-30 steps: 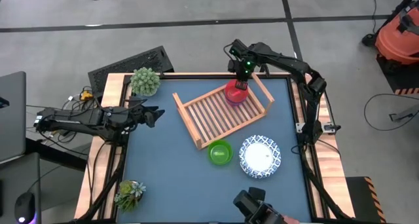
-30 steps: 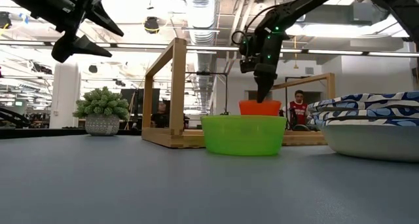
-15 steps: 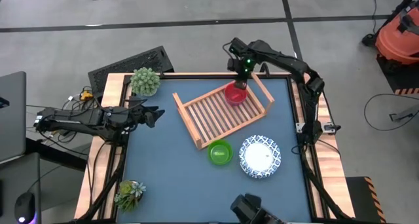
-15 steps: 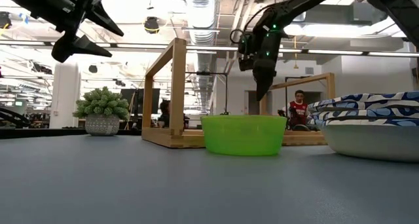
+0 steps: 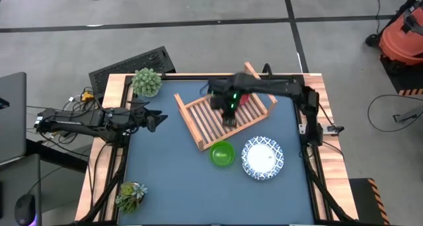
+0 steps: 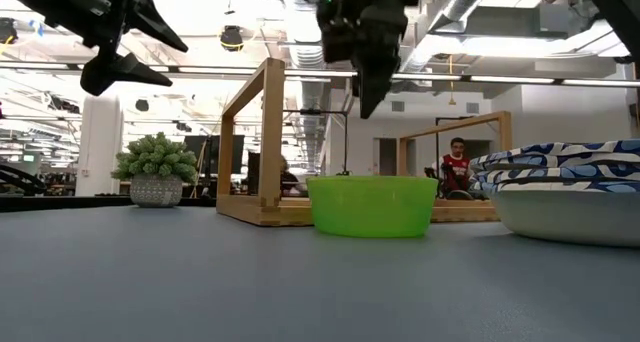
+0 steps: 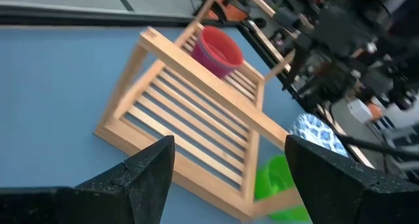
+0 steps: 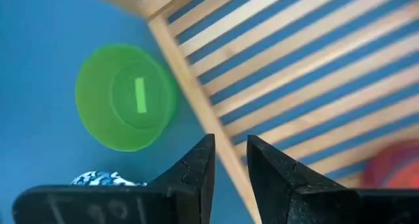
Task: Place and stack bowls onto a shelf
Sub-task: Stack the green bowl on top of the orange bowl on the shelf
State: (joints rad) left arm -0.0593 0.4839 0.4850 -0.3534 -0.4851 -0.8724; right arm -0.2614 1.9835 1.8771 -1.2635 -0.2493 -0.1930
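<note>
1. The light wooden slatted rectangular shelf [image 5: 225, 113] lies on the blue table [image 5: 165, 173], its long axis running diagonally from the table's near-left toward its far-right; the slats run across that axis.
2. The small round pink bowl [image 5: 246, 97] sits open side up on the slats at the shelf's far-right end, partly hidden by the right arm.
3. The small round green bowl [image 5: 223, 154] stands upright on the table just beside the shelf's near corner; a pale rectangular label [image 8: 139, 95] shows on its inner bottom, with no readable writing.
4. The stacked wide white bowls with blue patterned rims [image 5: 262, 157] sit just beside the green bowl.
5. The right tool [image 5: 228, 119] hangs over the slats, arm stretched across the shelf, fingers part open, holding nothing.
6. The left tool [image 5: 154, 117] waits at the table's left edge, fingers spread, empty.
</note>
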